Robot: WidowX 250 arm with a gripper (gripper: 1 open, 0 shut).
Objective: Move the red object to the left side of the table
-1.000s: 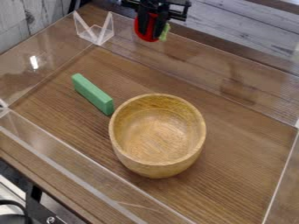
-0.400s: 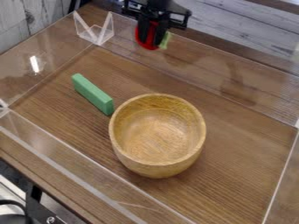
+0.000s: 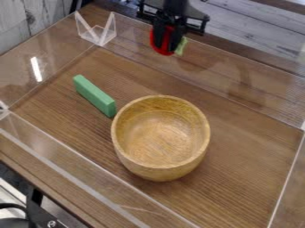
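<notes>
The red object [image 3: 163, 39] is a small bright-red round item with a green bit on its right side. It hangs above the far edge of the wood-grain table [image 3: 244, 98], near the top centre of the camera view. My black gripper [image 3: 166, 37] points down from above and is shut on it, with dark fingers on either side of the red body. Whether the object touches the tabletop is unclear from this angle.
A large wooden bowl [image 3: 161, 136] stands in the middle of the table. A green rectangular block [image 3: 94, 94] lies to its left. A clear acrylic holder [image 3: 95, 28] sits at the far left corner. Clear acrylic walls [image 3: 71, 191] border the tabletop.
The gripper has carried the red object a short way to the right along the far edge of the table. The bowl and green block have not moved.
</notes>
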